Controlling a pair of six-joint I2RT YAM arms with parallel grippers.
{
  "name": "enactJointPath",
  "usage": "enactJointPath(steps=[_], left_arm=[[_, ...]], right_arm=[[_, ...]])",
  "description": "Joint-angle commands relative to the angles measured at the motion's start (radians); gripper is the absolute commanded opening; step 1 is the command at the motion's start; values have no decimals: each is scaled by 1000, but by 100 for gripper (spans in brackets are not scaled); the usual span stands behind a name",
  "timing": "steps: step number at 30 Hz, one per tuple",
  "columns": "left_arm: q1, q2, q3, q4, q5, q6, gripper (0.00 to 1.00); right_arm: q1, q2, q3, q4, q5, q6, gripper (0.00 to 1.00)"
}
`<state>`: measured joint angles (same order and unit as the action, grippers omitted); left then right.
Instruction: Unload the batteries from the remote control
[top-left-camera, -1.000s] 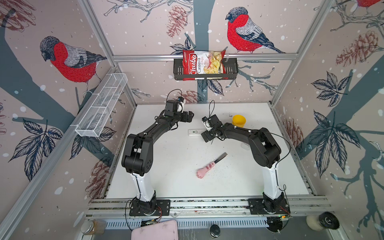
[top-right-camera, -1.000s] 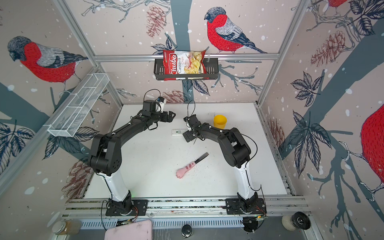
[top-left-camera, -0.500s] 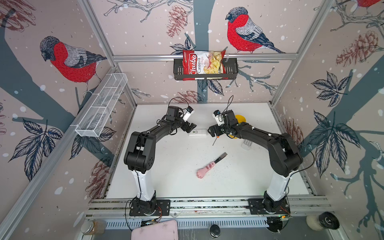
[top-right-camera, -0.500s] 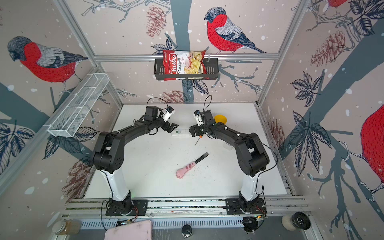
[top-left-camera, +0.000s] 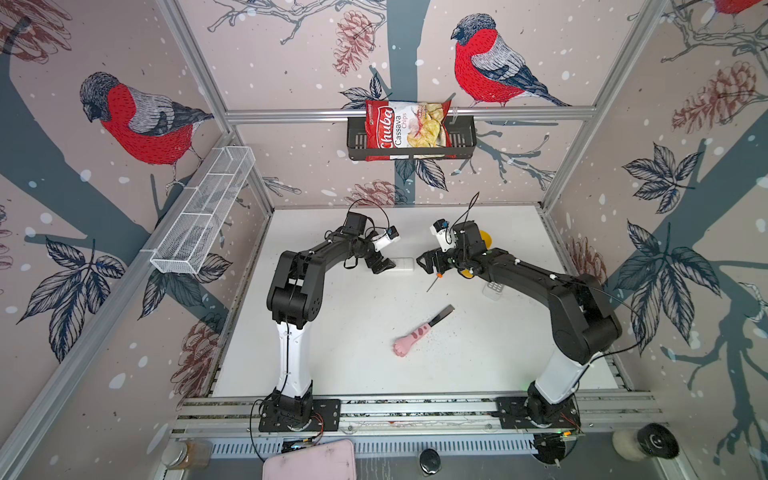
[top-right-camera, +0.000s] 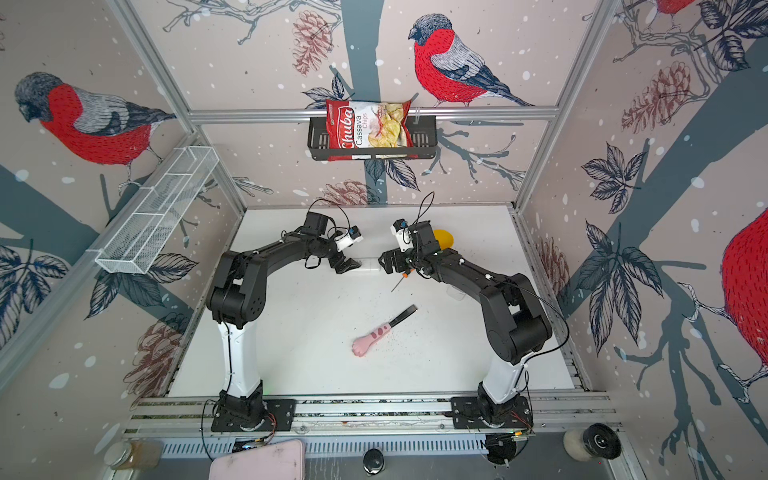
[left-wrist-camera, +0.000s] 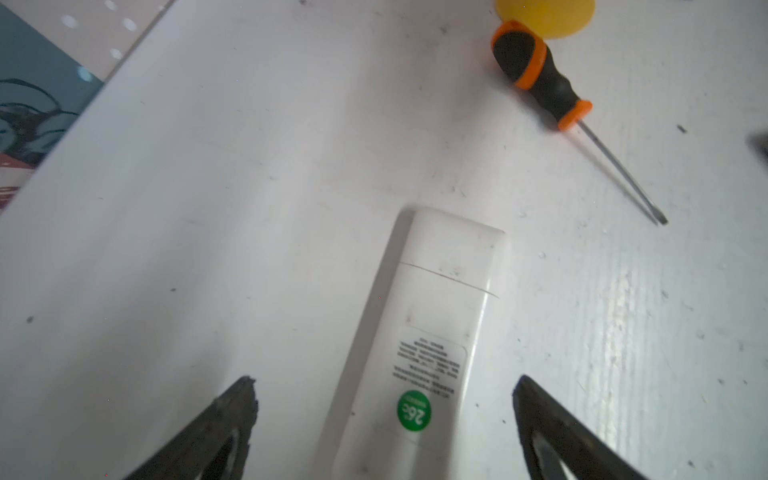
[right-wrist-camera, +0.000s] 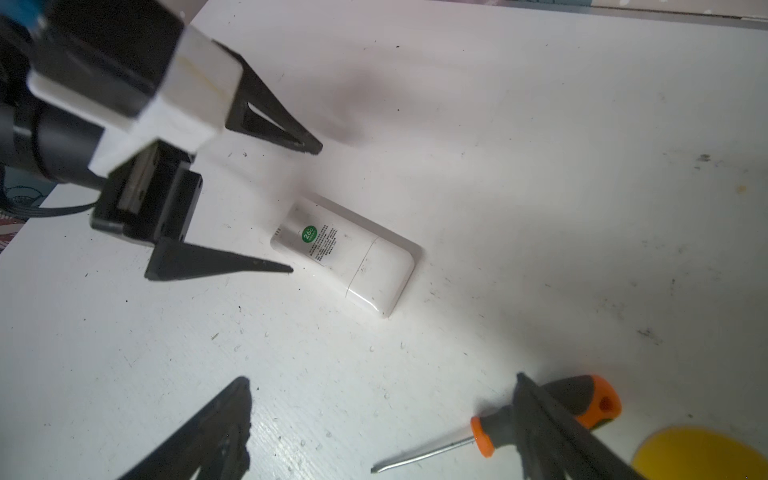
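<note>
1. White tabletop (top-left-camera: 353, 332), boxed in by bird-patterned walls (top-left-camera: 145, 124), is carrying the work. The remote (top-left-camera: 402, 264) is lying flat just below the middle of the frame in both top views.
2. Left claw (left-wrist-camera: 384, 384) is hanging with its fingers spread wide, straddling the sticker end of the remote. It is pinching nothing, and I cannot tell whether a tip is brushing the shell.
3. Right claw (right-wrist-camera: 382, 380) is also standing wide apart and empty. In both top views it is hovering just right of the remote's other end, above the screwdriver (right-wrist-camera: 598, 401) lying on the table.
4. Judging from this, the opening step is in hand: both claws are lining up on the remote, and no battery is out yet.
5. Next move is probably calling for one claw to pin the body while the other is sliding or prying off the cover (left-wrist-camera: 453, 245) along its seam. The smooth, flat shell is likely offering little to grip.
6. Remote is showing its back: white, with rounded corners and a round green sticker (left-wrist-camera: 413, 410) beside small print. A thin seam is marking the cover at the end away from the sticker.
7. Cover is sitting closed, so the batteries are presumably hiding inside; none is showing.
</note>
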<state>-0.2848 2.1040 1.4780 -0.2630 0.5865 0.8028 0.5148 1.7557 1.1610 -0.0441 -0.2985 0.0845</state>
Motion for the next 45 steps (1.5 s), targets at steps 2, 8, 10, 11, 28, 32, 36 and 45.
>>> enactJointPath(steps=[2, 8, 10, 11, 28, 32, 36, 45], left_arm=[[-7, 13, -10, -72, -24, 93, 96], [-15, 43, -8, -69, -54, 105, 94], [-15, 49, -8, -61, -69, 104, 93], [-16, 52, -10, -54, -78, 103, 93], [-38, 56, -63, -11, -165, 133, 59], [-36, 48, -76, 6, -175, 130, 51], [-33, 30, -88, 13, -163, 136, 43], [-32, -54, -118, 42, -131, 123, 38]], right_arm=[[0, 12, 7, 36, -17, 8, 97], [-2, 15, 8, 33, -13, 4, 97], [-2, 14, 5, 33, -11, 3, 97], [-2, 11, 5, 33, -10, 3, 97], [-16, 11, -15, 62, -17, 19, 97], [-20, 20, -17, 68, -19, 20, 97], [-36, 39, -15, 75, -23, 38, 97], [-41, 104, 38, 61, -124, 67, 80]])
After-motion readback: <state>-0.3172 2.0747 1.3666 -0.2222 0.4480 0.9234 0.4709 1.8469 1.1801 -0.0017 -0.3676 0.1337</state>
